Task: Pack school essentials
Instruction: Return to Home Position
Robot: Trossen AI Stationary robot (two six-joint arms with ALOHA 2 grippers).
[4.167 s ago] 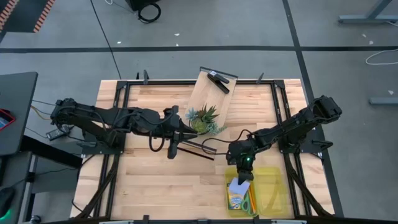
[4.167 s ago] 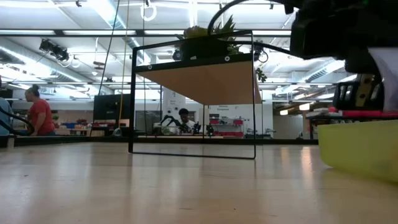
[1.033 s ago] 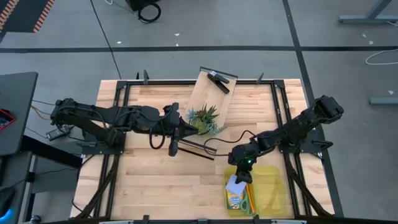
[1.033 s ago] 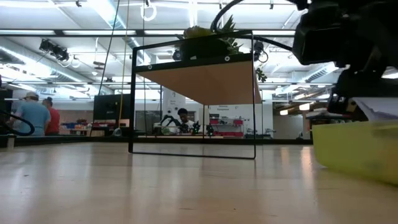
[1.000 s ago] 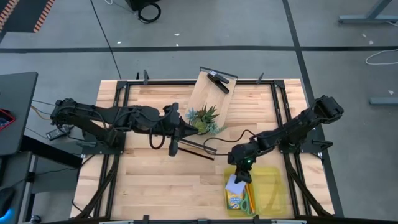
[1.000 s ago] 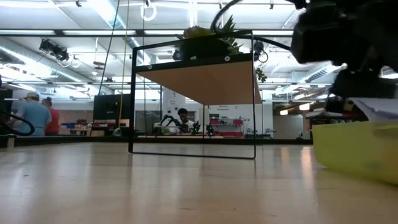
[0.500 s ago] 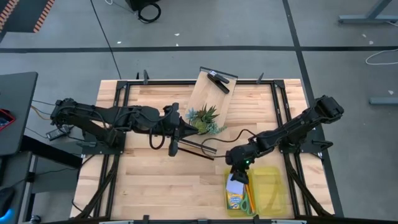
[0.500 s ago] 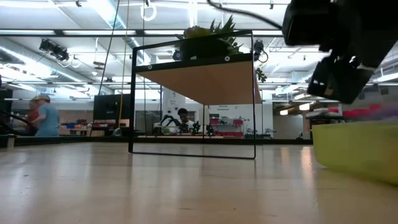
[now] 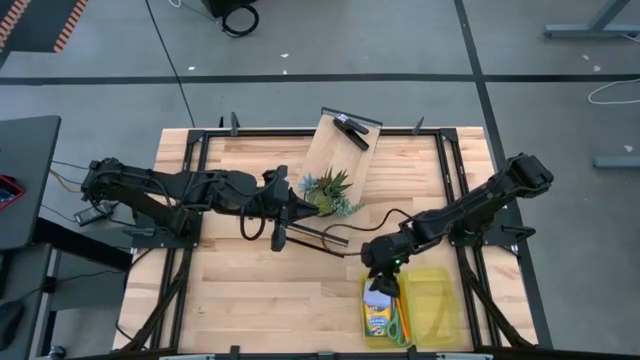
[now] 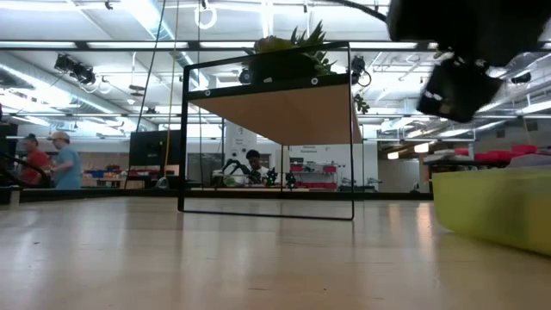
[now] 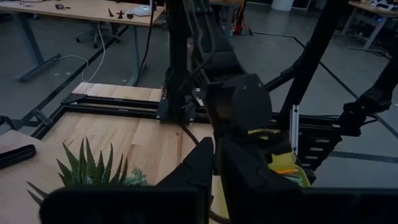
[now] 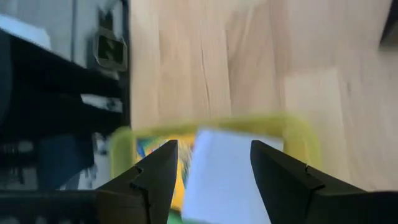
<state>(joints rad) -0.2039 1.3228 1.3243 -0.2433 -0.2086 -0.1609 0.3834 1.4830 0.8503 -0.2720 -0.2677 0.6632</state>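
Nearest, inside a shallow yellow plastic box (image 9: 432,305): a yellow-green crayon box (image 9: 378,322), green-handled scissors (image 9: 400,326) just beside it, and a small pale blue-white pad (image 9: 378,297) resting on the crayon box's far end; directly above that pad, the right gripper (image 9: 381,280), fingers (image 12: 155,180) spread wide and empty, with the pad framed in the gap below them, clear of both tips; farther off, the left gripper (image 9: 279,240) over the bare wooden table (image 9: 250,295), fingers (image 11: 198,167) drawn together on nothing; just beside those fingers, a spiky green potted plant (image 9: 328,192); beyond them, a tilted wooden board (image 9: 335,152) carrying a black clip-like object (image 9: 350,128).
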